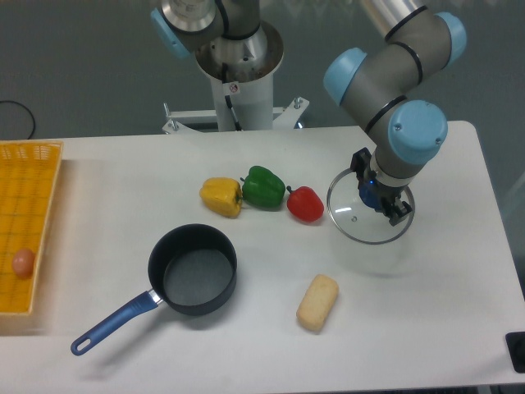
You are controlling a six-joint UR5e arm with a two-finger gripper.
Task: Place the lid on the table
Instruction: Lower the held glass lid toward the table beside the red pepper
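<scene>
The lid (361,222) is held by its dark blue knob in the end effector (376,196), whose two fingers are closed against the knob from either side. The glass disc is seen nearly flat, over the right part of the bench (426,312); a soft shadow is cast on the white surface just below and in front of it, and the rim is not touching the bench.

Just to the left of the end effector, close beside the lid's rim, a red pepper (304,203) is lying on the bench. Further left along the same line, a green pepper (263,187) and then a yellow pepper (221,197) are set, each nearly touching the next. In front of the end effector and to its left, a pale bread roll (317,302) is lying well apart from the lid. Much further left and forward, a dark saucepan (192,269) is standing uncovered, with its blue handle (115,322) pointed toward the front left corner. At the far left edge of the bench a yellow mesh tray (33,172) is placed, and a small egg (23,263) is lying inside it near its front. Behind the end effector the grey and blue arm (394,74) is bent down from above, and the robot's base column (238,74) is mounted behind the bench.
</scene>
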